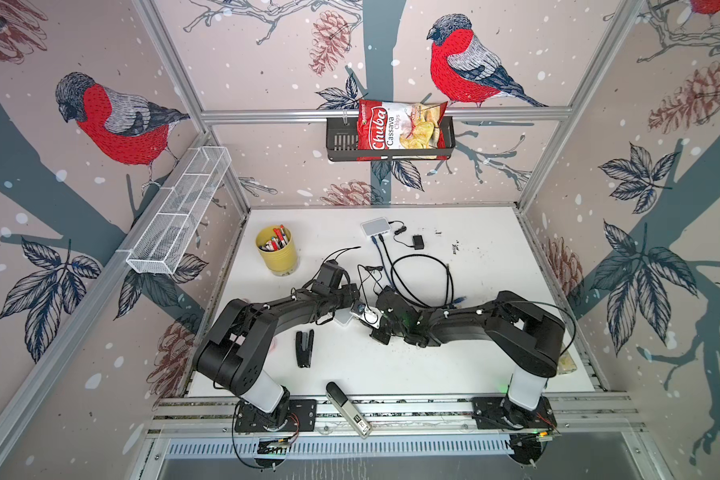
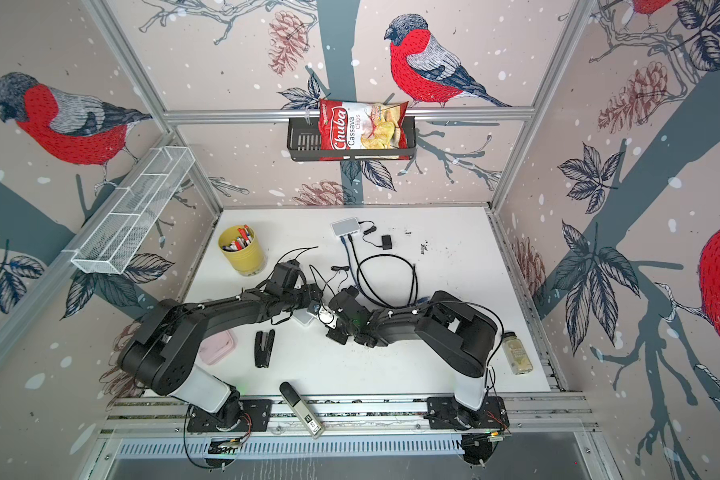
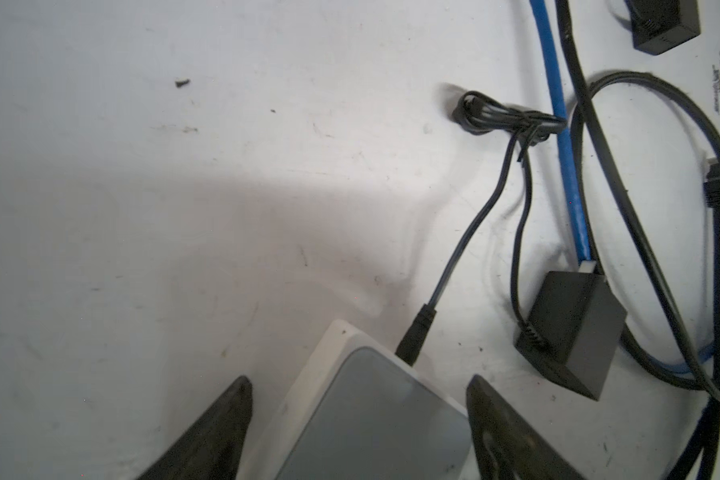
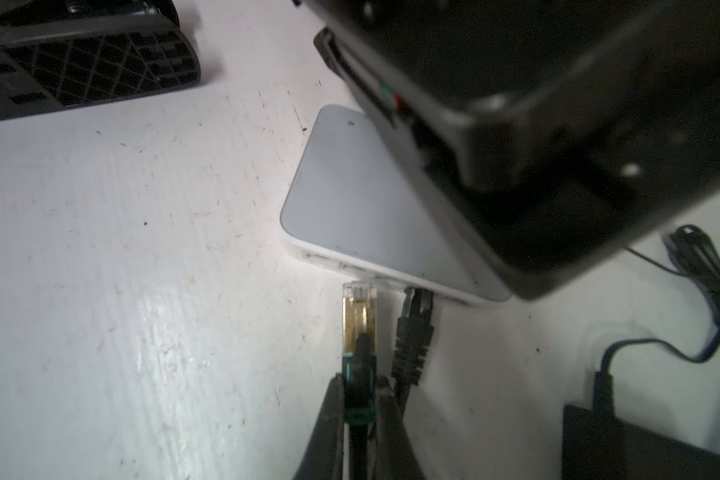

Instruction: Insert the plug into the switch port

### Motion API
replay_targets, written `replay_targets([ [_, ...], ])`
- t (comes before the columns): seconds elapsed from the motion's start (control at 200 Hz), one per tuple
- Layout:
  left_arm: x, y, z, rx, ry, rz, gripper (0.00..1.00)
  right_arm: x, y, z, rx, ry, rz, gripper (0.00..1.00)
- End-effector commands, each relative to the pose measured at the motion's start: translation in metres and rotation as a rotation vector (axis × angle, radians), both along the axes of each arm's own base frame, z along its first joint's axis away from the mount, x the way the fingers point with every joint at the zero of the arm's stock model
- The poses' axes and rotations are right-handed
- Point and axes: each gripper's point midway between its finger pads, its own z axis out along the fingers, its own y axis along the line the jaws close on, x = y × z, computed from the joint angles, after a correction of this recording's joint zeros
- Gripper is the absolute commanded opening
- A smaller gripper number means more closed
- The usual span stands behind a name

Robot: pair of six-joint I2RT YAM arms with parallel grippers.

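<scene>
Plug (image 4: pixel 359 309): clear Ethernet connector with a teal boot, lying low over the white table (image 4: pixel 142 291). Its nose is right at the port edge of the switch (image 4: pixel 366 195), but nearly the whole body shows, so it is not seated. Can't tell whether the tip has entered the port mouth.

A black plug (image 4: pixel 414 324) is already in the port just beside it, so clearance on that side is tight. A power lead (image 3: pixel 412 332) is plugged into the adjacent short edge of the switch. Judged progress: plug picked up and lined up; the final push-in and release are left.

Right gripper (image 4: pixel 360 380) is closed tight on the plug's boot, fingers either side and the cable running back between them.

Left gripper (image 3: pixel 358 380) has its jaws wide, straddling the switch body. One finger (image 3: pixel 487 411) is against or over the switch's edge. Looks like bracing, but can't tell whether it actually clamps.

Further out are the black power adapter (image 3: pixel 574 332), the blue cable (image 3: pixel 562 137) and the stapler (image 4: pixel 88 54), all clear of the insertion line.
</scene>
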Motion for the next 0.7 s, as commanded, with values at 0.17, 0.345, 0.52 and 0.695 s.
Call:
replay_targets([
  [0.17,-0.006,-0.007,-0.002,-0.047,0.032,-0.006,0.8,-0.008,-0.006,-0.011,-0.066,0.074,-0.029,0.06],
  [0.345,-0.006,-0.006,-0.002,-0.046,0.033,-0.006,0.8,-0.013,-0.013,-0.023,-0.1,0.103,-0.056,0.05],
  [0.52,-0.007,-0.005,-0.001,-0.05,0.029,-0.001,0.8,-0.003,-0.014,-0.024,-0.086,0.088,-0.119,0.05],
  [0.695,-0.008,-0.008,0.0,-0.057,0.03,-0.004,0.8,0.002,-0.002,-0.019,-0.053,0.083,-0.134,0.05],
])
